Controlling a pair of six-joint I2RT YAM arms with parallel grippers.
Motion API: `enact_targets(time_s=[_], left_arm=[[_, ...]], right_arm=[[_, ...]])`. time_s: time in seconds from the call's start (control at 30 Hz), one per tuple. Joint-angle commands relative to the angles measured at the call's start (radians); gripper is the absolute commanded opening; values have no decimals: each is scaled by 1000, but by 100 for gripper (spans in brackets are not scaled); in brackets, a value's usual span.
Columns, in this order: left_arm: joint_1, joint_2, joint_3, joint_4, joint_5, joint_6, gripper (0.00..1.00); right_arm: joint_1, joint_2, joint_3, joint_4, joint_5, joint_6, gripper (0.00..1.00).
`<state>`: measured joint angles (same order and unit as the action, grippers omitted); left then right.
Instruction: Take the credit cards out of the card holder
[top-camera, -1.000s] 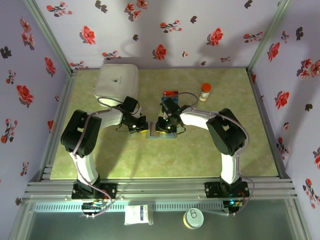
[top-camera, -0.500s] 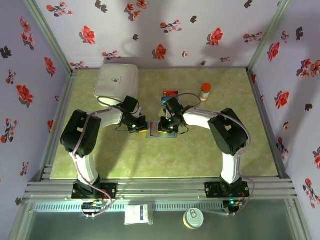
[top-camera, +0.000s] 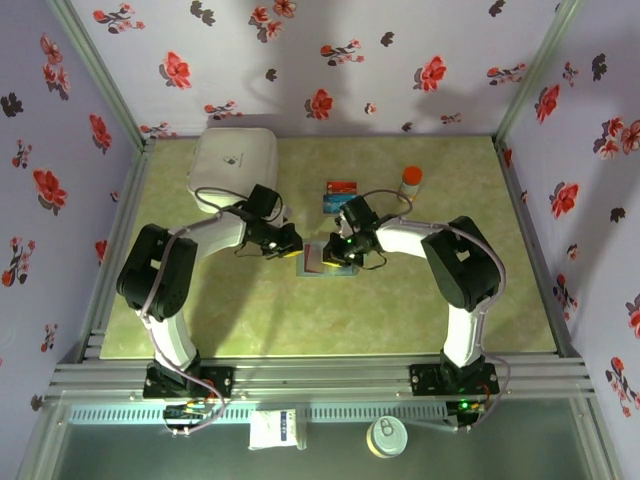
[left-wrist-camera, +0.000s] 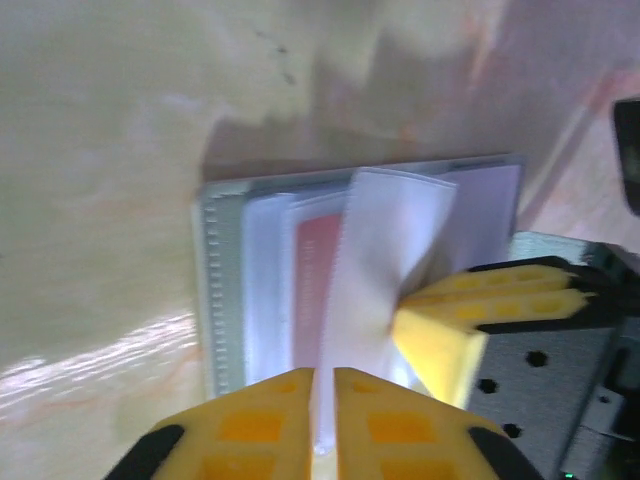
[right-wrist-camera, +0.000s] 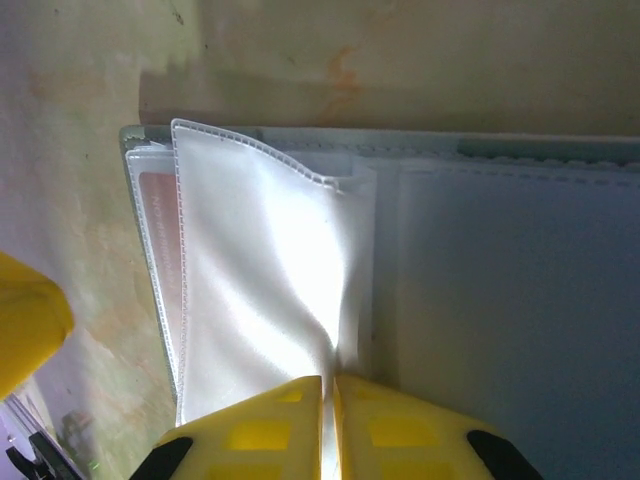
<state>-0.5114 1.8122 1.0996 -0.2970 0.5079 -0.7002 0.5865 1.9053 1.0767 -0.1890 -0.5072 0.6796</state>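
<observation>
Card holder (top-camera: 322, 267): lying open between both grippers. Red credit card (left-wrist-camera: 315, 275): in its pocket, beneath the clear sleeve leaf (right-wrist-camera: 260, 260). Left gripper: nearly shut, raised clear and empty. Right gripper: pinched narrow on that leaf. Handling advice: lift the leaf gently to expose the pocket mouth, avoiding tears.

a big white rounded box (top-camera: 233, 160) sits at the far left corner of the pale green table (top-camera: 250, 310), with a small orange-capped bottle (top-camera: 409, 181) upright toward the far right. in front of the near rail (top-camera: 320, 378) lie a round can (top-camera: 385, 437) and a white packet (top-camera: 275, 430).
</observation>
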Motion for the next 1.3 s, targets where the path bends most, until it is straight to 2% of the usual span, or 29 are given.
enact_targets(time_s=[0.0,0.17,0.47,0.87,1.17,1.27], left_arm=[[-13,40,32,47,44,-53,16],[-16,69,38,44,26,-54,22],[-27,104,52,49,27,-57,26],[-44,137,85,39,36,-56,24],[-49,125,81,53,36,-60,15],[-50,121,82,47,36,-60,16]], right_arm=[[-14,5,-36,3,8,-20,13],[-24,12,-53,32,-14,-25,11],[-30,14,-69,60,-38,-21,12],[-33,2,-88,66,-39,-19,12],[-33,1,-94,80,-41,-15,13],[-33,-1,-99,83,-41,-13,13]])
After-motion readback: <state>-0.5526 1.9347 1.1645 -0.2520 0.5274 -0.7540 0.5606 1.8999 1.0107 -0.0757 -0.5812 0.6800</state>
